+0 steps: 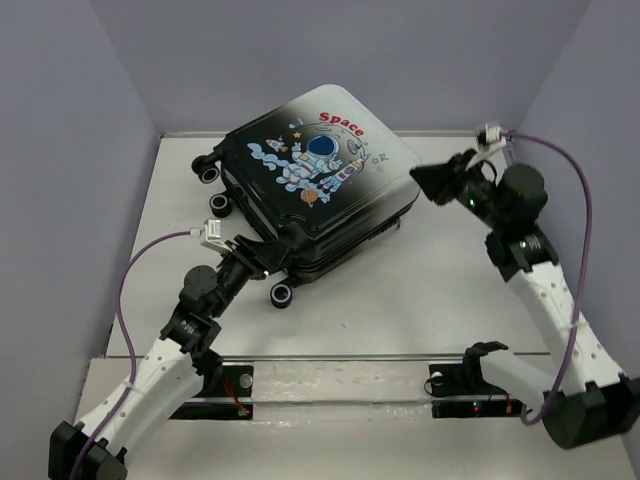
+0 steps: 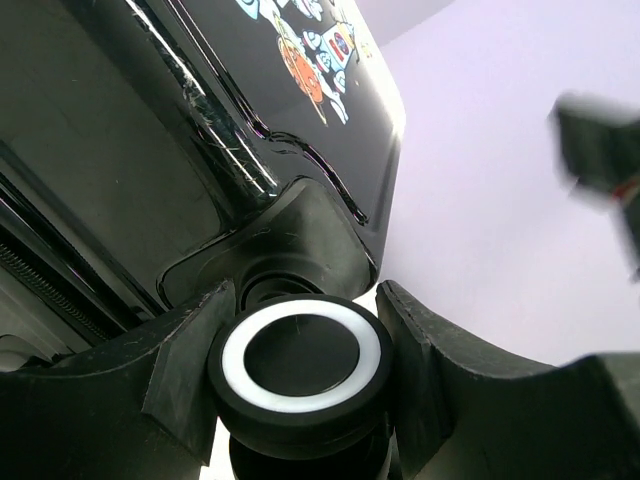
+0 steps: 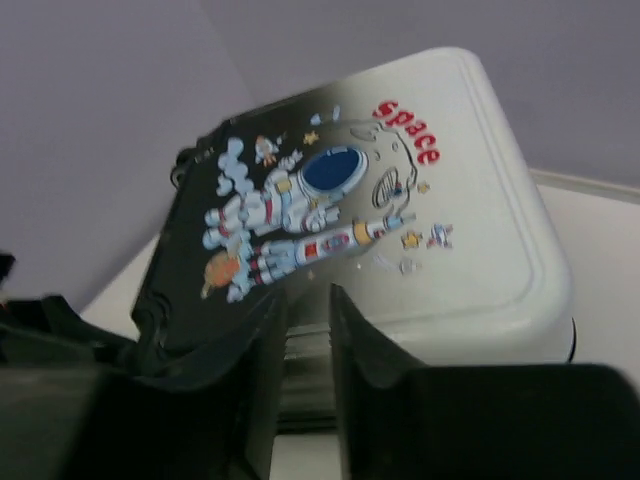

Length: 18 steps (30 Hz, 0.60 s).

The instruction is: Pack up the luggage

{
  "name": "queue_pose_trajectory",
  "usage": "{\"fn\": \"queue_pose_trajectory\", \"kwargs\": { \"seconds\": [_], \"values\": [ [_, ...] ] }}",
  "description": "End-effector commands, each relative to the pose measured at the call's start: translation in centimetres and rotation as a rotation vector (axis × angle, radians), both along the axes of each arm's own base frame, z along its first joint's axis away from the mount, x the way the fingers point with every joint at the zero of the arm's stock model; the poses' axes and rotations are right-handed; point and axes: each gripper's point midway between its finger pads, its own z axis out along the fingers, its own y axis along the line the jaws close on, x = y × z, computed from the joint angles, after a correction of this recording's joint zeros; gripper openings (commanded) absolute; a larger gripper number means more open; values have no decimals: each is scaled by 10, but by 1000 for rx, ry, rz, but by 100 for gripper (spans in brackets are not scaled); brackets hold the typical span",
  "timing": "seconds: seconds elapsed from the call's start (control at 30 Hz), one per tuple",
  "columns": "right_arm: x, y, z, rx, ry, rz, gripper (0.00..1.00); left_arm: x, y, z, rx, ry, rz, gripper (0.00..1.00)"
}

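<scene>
The luggage (image 1: 320, 190) lies closed and flat in the middle of the table, its astronaut and red "Space" print facing up. It also shows in the left wrist view (image 2: 200, 150) and the right wrist view (image 3: 400, 220). My left gripper (image 1: 283, 250) is at its near left corner. In the left wrist view the gripper (image 2: 305, 297) has both fingers pressed against a black caster wheel with a white ring (image 2: 300, 360). My right gripper (image 1: 420, 180) hovers by the luggage's right edge. In its own view the gripper (image 3: 306, 300) is blurred, empty and nearly closed above the shell's side.
Other caster wheels stick out at the luggage's near corner (image 1: 283, 293) and far left corner (image 1: 210, 172). Grey walls close in the white table (image 1: 450, 300) on three sides. A metal rail (image 1: 350, 357) runs along the near edge. The right arm shows blurred in the left wrist view (image 2: 600, 160).
</scene>
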Motion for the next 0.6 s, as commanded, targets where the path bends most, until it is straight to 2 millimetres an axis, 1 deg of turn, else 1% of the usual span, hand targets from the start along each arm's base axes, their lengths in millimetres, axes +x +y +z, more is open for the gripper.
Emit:
{"fn": "queue_pose_trajectory", "kwargs": {
  "seconds": [0.0,0.03,0.07,0.1,0.13,0.2,0.23,0.27,0.33,0.37,0.4,0.43,0.5,0.53,0.57],
  "values": [
    [-35,-16,-153,-30,164,-62,18,-15,-9,-33,4,104,-66,6],
    [-42,-14,-152,-5,120,-45,18,-16,-9,-34,-4,109,-69,6],
    [-46,-14,-166,-5,135,-39,20,-16,-9,-33,-14,113,-69,6],
    [-49,-15,-178,-12,151,-38,31,-16,-10,-31,-23,116,-68,6],
    [-46,-18,-192,-23,167,-59,38,-16,-11,-28,-36,120,-73,6],
    [-40,-19,-199,-41,153,-68,48,-17,-11,-25,-47,120,-77,6],
    [-33,-21,-198,-43,132,-89,48,-17,-12,-22,-57,120,-79,6],
    [-26,-24,-208,-51,147,-101,49,-17,-12,-19,-62,120,-82,6],
    [-17,-24,-212,-58,144,-109,49,-17,-14,-17,-68,123,-88,6],
    [-12,-23,-210,-65,122,-108,49,-18,-15,-16,-69,124,-93,6],
    [-7,-23,-220,-76,142,-111,49,-18,-15,-16,-69,126,-96,6],
    [-2,-22,-218,-77,128,-113,49,-18,-15,-17,-66,127,-97,6],
    [1,-19,-222,-88,121,-91,49,-18,-16,-18,-63,132,-98,6],
    [4,-18,-229,-94,132,-84,49,-18,-16,-18,-61,132,-98,6],
    [7,-18,-228,-94,117,-85,48,-17,-15,-18,-61,130,-97,6]
  ]
}}
